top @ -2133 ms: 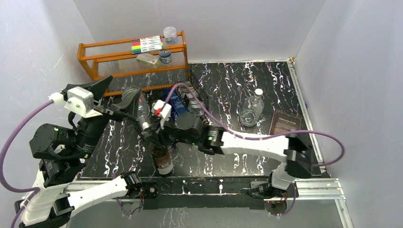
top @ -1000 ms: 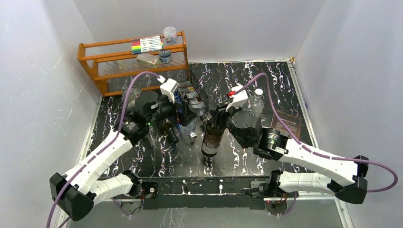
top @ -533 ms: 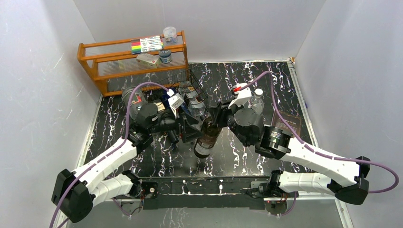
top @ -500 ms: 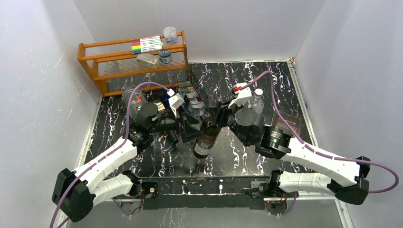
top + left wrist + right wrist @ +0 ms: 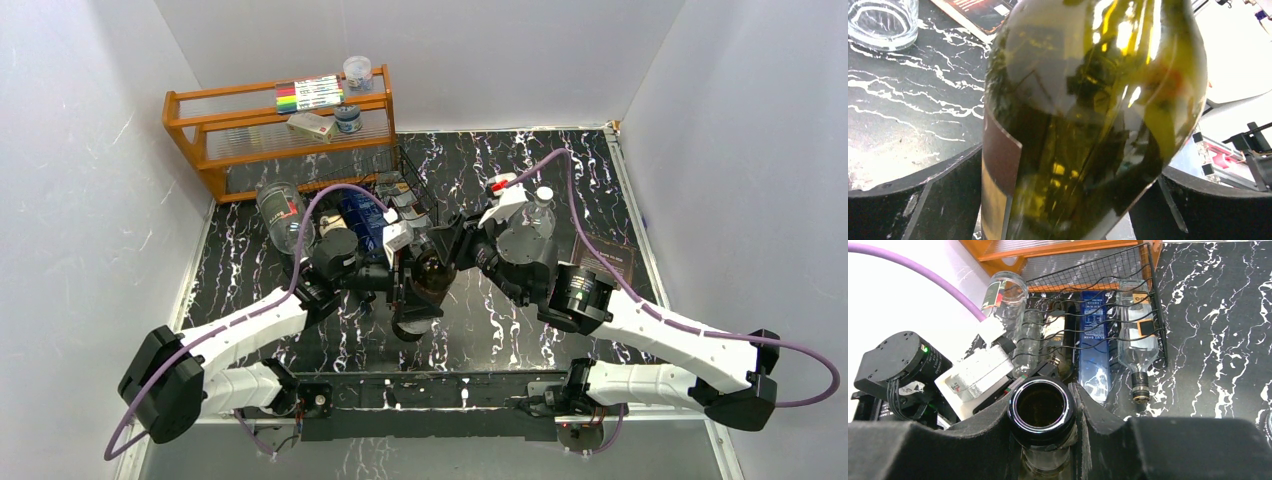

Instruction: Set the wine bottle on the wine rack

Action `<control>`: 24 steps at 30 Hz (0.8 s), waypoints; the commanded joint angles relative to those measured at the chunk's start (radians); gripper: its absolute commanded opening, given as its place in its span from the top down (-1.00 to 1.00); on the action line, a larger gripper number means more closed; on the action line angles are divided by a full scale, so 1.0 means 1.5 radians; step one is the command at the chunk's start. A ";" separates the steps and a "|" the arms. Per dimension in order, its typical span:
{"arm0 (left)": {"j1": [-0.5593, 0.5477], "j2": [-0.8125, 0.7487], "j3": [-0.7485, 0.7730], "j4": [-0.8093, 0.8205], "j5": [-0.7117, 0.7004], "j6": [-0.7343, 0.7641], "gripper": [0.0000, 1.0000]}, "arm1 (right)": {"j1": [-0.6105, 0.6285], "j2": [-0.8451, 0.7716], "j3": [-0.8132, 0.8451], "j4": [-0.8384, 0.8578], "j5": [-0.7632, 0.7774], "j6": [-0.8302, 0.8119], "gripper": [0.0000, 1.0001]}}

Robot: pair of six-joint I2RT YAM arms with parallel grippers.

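Note:
The wine bottle [image 5: 432, 272], dark green glass with a brown label, hangs tilted above the table's middle. My right gripper [image 5: 447, 250] is shut on its neck; in the right wrist view the open mouth [image 5: 1042, 407] sits between that gripper's [image 5: 1044, 400] fingers. My left gripper [image 5: 408, 298] has its wide jaws open around the bottle's body [image 5: 1088, 115], one finger [image 5: 948, 195] on each side. The black wire wine rack [image 5: 420, 200] stands just behind, with its grid end [image 5: 1088, 275] upright. It holds clear bottles and a blue one.
An orange wooden shelf [image 5: 280, 125] with markers and jars stands at the back left. A clear bottle [image 5: 280, 215] lies left of the rack. A clear glass bottle [image 5: 530, 235] and a dark card [image 5: 600, 260] are on the right.
My left arm has swung in from the left and its open jaws are now around the bottle's body. The bottle has tilted, its base moving left and toward the front.

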 commanded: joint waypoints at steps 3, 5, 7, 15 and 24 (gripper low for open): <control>-0.009 -0.005 -0.002 0.050 -0.018 0.047 -0.40 | 0.001 -0.046 0.039 0.122 -0.013 0.045 1.00; -0.009 -0.009 0.007 0.029 -0.024 0.078 -0.15 | 0.000 -0.059 0.030 0.120 -0.017 0.044 1.00; -0.009 -0.018 0.008 0.008 -0.051 0.105 0.04 | 0.001 -0.076 0.019 0.117 -0.019 0.042 1.00; -0.009 -0.078 0.047 -0.101 -0.057 0.333 0.63 | 0.001 -0.131 0.042 -0.036 -0.020 0.043 -0.26; -0.013 -0.087 0.155 -0.256 -0.137 0.735 0.82 | 0.001 -0.175 0.135 -0.262 -0.076 0.002 -0.68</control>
